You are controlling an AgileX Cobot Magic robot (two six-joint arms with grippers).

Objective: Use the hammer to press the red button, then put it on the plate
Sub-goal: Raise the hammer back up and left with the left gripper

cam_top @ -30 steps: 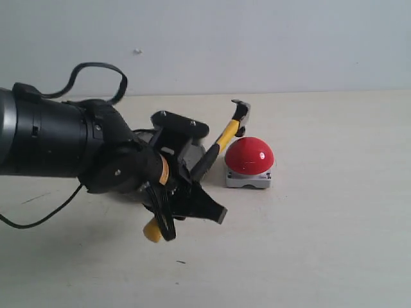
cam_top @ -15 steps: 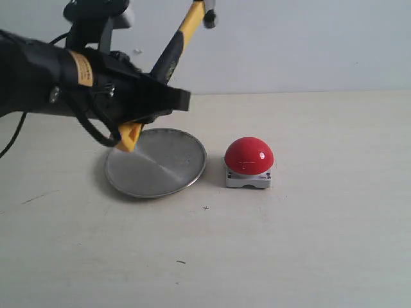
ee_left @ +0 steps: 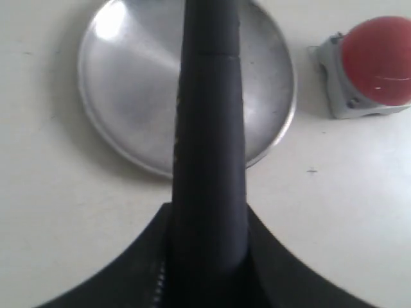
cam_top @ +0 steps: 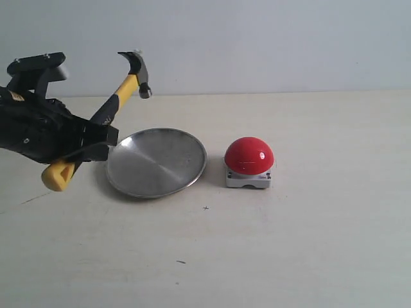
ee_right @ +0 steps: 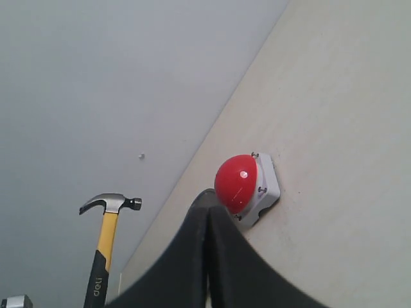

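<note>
My left gripper (cam_top: 95, 137) is shut on the black handle of the hammer (cam_top: 122, 92) and holds it in the air at the left. The hammer tilts, its dark head up and to the right, its yellow end low at the left. Its head hangs above the back left rim of the silvery plate (cam_top: 157, 163), which lies bare on the table. The red button (cam_top: 249, 155) sits on its grey base just right of the plate, apart from the hammer. In the left wrist view the handle (ee_left: 209, 115) crosses over the plate (ee_left: 122, 96), with the button (ee_left: 379, 58) off to one side. My right gripper (ee_right: 207, 217) is shut and holds nothing; the hammer (ee_right: 106, 224) and button (ee_right: 236, 183) lie beyond it.
The beige table (cam_top: 308, 244) runs wide in front of and to the right of the button. A pale wall (cam_top: 270, 38) stands behind the table's back edge. The left arm's dark body fills the far left.
The left arm has pulled back from beside the button, swung up and moved left. The hammer went with it, and the plate it hid now shows in full.
</note>
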